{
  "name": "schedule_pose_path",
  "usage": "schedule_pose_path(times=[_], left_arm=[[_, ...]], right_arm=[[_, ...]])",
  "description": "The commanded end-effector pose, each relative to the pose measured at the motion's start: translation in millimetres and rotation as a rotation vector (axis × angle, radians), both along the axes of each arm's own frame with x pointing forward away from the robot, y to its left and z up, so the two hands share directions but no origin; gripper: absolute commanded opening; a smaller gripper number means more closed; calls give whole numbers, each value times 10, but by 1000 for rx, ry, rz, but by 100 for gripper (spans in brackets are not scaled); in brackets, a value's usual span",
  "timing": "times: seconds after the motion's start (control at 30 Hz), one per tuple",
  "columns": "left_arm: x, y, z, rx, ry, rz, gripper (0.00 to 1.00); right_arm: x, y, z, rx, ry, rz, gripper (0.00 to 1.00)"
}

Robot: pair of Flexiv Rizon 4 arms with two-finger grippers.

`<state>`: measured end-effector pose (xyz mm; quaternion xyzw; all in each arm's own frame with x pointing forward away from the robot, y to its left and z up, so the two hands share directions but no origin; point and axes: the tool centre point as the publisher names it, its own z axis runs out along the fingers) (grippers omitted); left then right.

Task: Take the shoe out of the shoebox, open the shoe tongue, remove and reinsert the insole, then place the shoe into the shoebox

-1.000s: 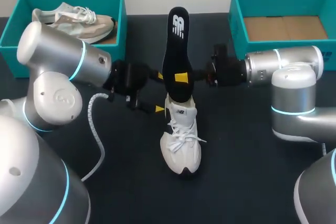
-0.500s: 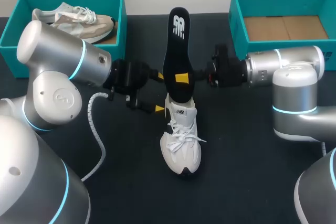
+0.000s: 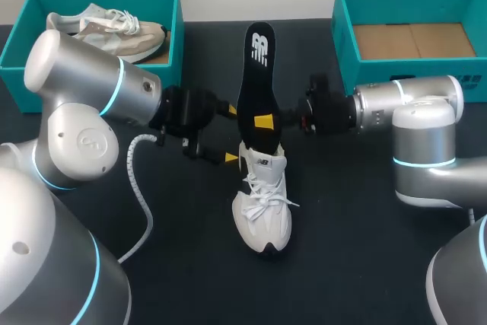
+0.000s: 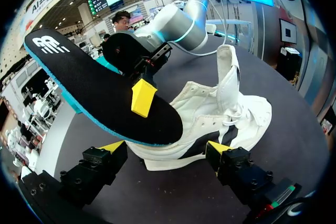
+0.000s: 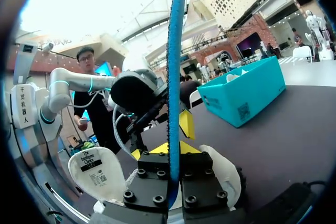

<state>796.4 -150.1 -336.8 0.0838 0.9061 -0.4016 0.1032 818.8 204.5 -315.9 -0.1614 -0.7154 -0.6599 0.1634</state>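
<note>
Head view: your right gripper (image 3: 264,121) is clamped on the insole (image 3: 256,66), low on its length. The insole stands near upright, its lower end at the heel opening of the shoe (image 3: 262,203), whose toe points toward you. Your left gripper (image 3: 228,133) sits spread wide just beside the heel, holding nothing.

Left wrist view: the shoe (image 4: 231,103) lies ahead of the spread fingers (image 4: 113,146), tongue raised. The insole (image 4: 89,87) slants above the opening.

Right wrist view: the insole (image 5: 174,51) shows edge-on, pinched between the fingers, with the shoe (image 5: 223,171) beneath. Judgement: travel must follow the insole's long axis, and the right arm alone governs it.
</note>
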Motion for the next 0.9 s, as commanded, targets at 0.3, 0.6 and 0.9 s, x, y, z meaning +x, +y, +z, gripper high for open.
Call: schedule_pose_path(times=[0.3, 0.6, 0.9], left_arm=[[-7, -4, 0, 3, -1, 1, 100], [-7, -4, 0, 3, -1, 1, 100], [-7, -4, 0, 3, -1, 1, 100]], right_arm=[[-259, 23, -242, -3, 80, 10, 0], [-477, 31, -390, -45, 174, 37, 0], [-475, -5, -355, -49, 169, -4, 0]])
